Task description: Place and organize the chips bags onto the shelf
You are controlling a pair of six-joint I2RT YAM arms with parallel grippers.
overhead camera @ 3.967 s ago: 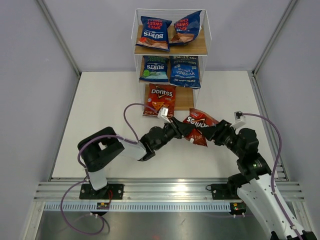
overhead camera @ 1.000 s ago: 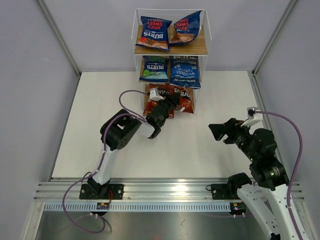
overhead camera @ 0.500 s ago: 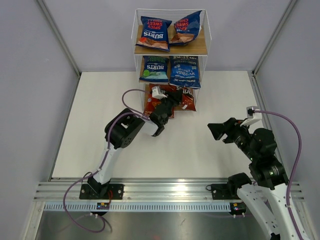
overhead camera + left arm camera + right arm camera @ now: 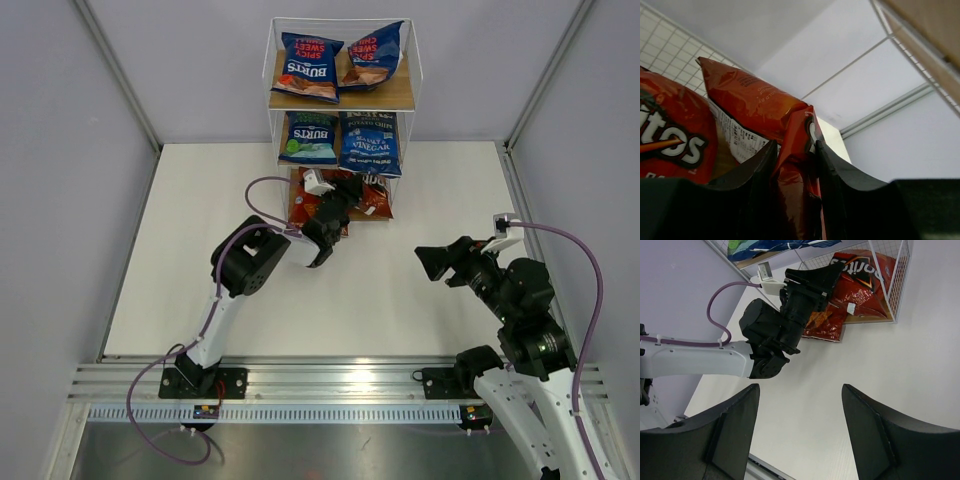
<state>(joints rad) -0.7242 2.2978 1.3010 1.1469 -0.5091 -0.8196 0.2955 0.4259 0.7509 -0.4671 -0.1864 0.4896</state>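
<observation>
The shelf (image 4: 392,96) stands at the table's far side. Two Burts bags (image 4: 308,64) (image 4: 372,50) lie on its top board. A third Burts bag (image 4: 308,138) and the Sea Salt & Vinegar bag (image 4: 370,145) stand on the middle tier. One Doritos bag (image 4: 299,207) lies on the bottom board. My left gripper (image 4: 351,189) reaches into the bottom tier, shut (image 4: 794,146) on the edge of the second Doritos bag (image 4: 373,199) (image 4: 760,102), right of the first (image 4: 665,140). My right gripper (image 4: 431,262) (image 4: 800,388) is open and empty over the table.
The shelf's white wire back (image 4: 670,45) is close behind the bags, and its wire side (image 4: 900,275) is at the bottom tier's right. The left arm (image 4: 715,357) stretches across the table's middle. Grey walls and frame posts enclose the table.
Four seconds ago both grippers held the Doritos bag mid-table. The right gripper let go and drew back. The left gripper carried the bag into the bottom tier, edging right over the last second.
</observation>
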